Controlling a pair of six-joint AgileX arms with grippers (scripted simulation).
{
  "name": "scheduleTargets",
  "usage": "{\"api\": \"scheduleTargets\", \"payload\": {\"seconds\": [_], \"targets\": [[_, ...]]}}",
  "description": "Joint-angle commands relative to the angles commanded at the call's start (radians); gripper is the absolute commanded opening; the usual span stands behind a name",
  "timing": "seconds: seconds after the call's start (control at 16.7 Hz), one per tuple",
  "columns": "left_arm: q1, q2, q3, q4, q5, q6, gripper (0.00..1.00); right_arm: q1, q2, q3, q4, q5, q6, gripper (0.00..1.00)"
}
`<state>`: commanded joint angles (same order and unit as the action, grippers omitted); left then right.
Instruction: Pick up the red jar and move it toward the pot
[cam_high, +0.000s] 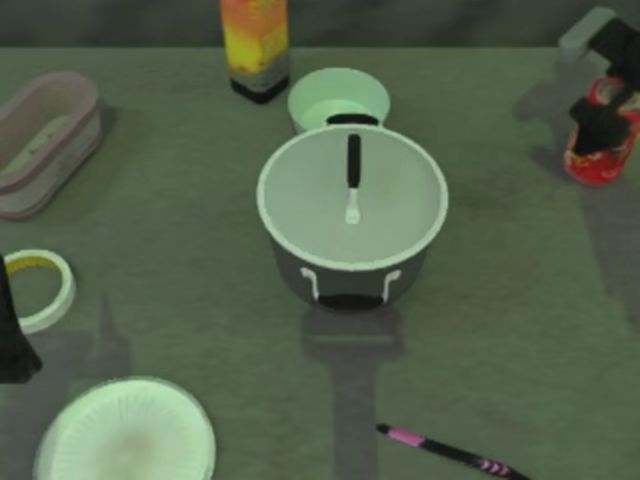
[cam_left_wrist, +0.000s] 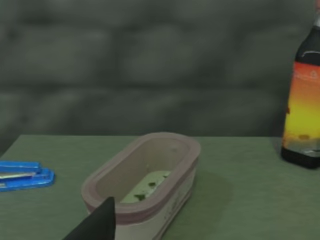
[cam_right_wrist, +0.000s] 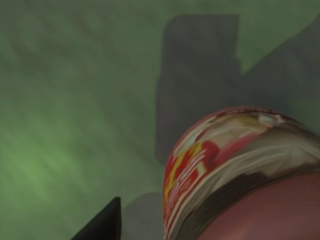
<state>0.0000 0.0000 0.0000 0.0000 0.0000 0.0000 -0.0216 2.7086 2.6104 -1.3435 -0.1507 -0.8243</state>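
Right hand (cam_high: 603, 120) hides red jar (cam_high: 600, 160) top.

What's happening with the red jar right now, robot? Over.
Right gripper over the red jar, far right. Left gripper parked at left edge. Pot centre, path between looks open.

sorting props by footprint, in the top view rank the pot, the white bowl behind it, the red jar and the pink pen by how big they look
1. the pot, clearly largest.
2. the white bowl, partly hidden by the pot.
3 and 4. unsure: the red jar is partly covered by the right gripper, and the pink pen is long but thin.
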Motion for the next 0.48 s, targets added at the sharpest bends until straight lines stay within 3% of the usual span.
{"api": "scheduleTargets", "payload": {"seconds": [0.48], "targets": [[0.0,0.0,0.0,0.0,0.0,0.0,1.0,0.0,0.0,0.0,0.0,0.0,0.0,0.25]]}}
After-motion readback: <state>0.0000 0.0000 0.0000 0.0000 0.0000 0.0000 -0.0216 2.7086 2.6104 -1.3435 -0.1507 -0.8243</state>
